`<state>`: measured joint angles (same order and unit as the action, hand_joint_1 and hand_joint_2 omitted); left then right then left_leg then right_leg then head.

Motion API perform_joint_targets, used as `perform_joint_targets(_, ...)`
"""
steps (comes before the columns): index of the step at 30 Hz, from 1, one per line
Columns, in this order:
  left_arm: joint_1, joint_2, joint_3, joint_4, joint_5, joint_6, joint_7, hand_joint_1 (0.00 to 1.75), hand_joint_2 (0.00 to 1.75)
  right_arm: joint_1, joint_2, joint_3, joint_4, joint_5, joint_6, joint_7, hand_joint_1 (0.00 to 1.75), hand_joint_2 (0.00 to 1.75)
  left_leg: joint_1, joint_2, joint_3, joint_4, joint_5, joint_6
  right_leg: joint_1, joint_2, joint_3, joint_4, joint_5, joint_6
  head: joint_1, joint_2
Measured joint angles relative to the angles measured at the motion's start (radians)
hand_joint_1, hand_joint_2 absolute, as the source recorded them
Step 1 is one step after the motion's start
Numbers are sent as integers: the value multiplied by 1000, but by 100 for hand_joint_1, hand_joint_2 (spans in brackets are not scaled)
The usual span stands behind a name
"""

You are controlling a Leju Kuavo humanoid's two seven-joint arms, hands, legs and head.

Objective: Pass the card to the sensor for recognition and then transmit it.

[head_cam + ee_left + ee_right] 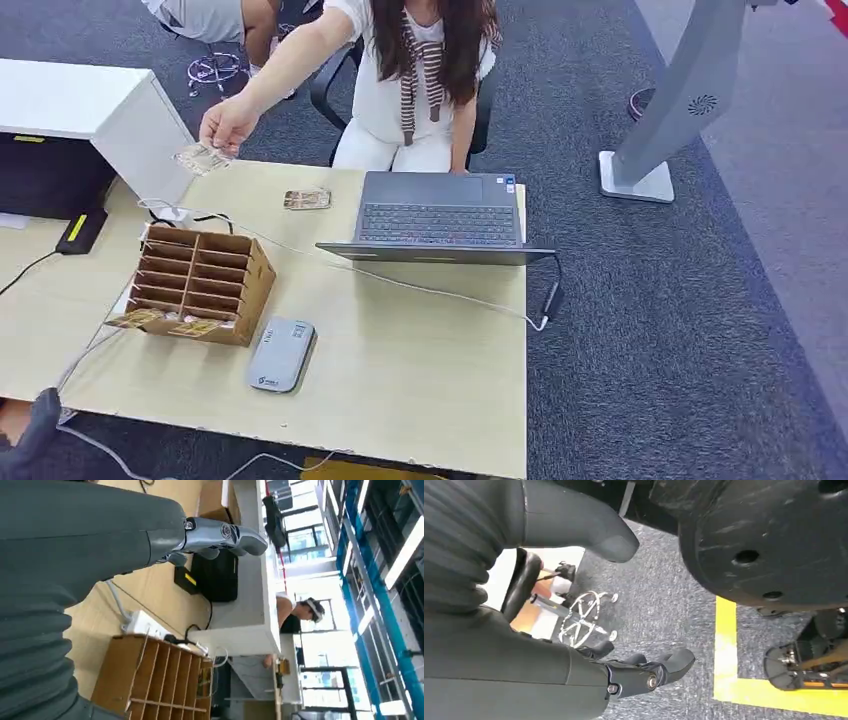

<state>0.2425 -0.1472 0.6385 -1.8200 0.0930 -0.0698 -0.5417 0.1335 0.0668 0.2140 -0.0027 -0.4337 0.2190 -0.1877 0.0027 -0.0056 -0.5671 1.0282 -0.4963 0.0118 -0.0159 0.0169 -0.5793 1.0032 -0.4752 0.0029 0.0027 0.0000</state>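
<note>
My left robot hand (220, 532) hangs at the near left corner of the desk (420, 370); it holds nothing and the fingers I can see reach out straight over the wood. My right robot hand (649, 672) hangs low over grey carpet beside a yellow floor line (726, 645), with nothing in it and its fingers loosely apart.

Nearest me on the desk lies the grey sensor (281, 353), flat, just beside the near right corner of the cardboard rack (195, 283). The rack's slots face up, and a few cards lie at its near edge. A thin white cable (440, 292) runs across the desk behind it to the right side.

Farther back an open laptop (438, 215) faces away from me. Left of it one card (307, 199) lies flat on the desk. Beyond, a seated person's hand (228, 124) holds another card (201, 158) over the far left edge of the desk, beside a white cabinet (90, 115).
</note>
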Motion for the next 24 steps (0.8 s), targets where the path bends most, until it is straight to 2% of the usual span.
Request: perform_joint_targets(24,-444,134,-383,401,-502,184,224,0,175,-9,-42,67,3,57,32,24,0,175,0,0,0,1,1,1,0,1,0,0,2,0,0,0)
